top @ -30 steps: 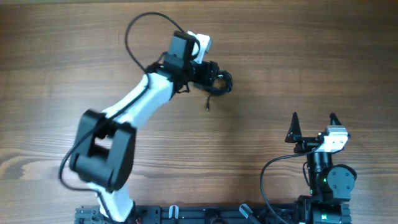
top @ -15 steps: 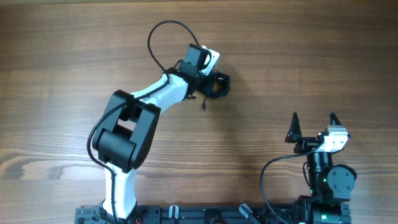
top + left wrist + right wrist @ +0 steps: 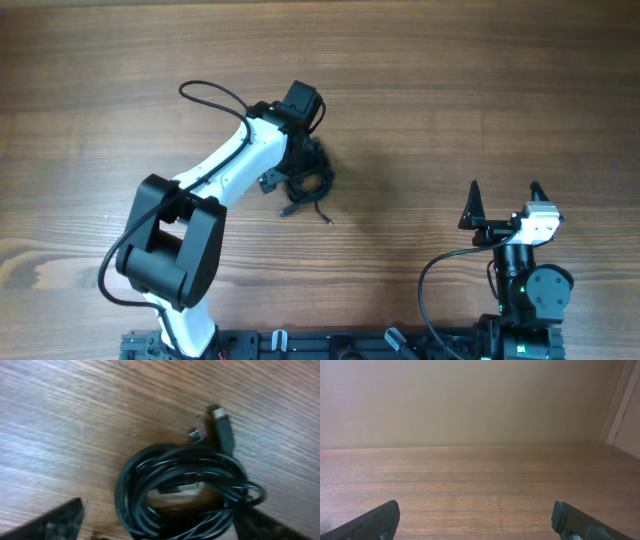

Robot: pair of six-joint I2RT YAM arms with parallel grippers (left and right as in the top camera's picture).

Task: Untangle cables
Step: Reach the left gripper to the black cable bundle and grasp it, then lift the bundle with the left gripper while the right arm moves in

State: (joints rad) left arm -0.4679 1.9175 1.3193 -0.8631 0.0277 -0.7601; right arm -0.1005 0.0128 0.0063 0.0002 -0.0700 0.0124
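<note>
The black cables [image 3: 182, 462] lie bunched on the desk [image 3: 480, 80], right between the wide-open fingers of the left hand [image 3: 162, 512]. The right hand [image 3: 505, 190] is open too, but far off, so the left is nearer.

A brown wood-grain worktop [image 3: 480, 80] carries a small coil of thin black cable [image 3: 318, 182]. The white-and-black left arm [image 3: 235, 160] reaches in from below and left of the coil, and its black wrist sits over the coil's upper-left part. Two loose cable ends [image 3: 290, 211] trail just below the coil. Well to the coil's lower right, the right gripper [image 3: 504, 192] points up the picture with its black fingers spread apart.
</note>
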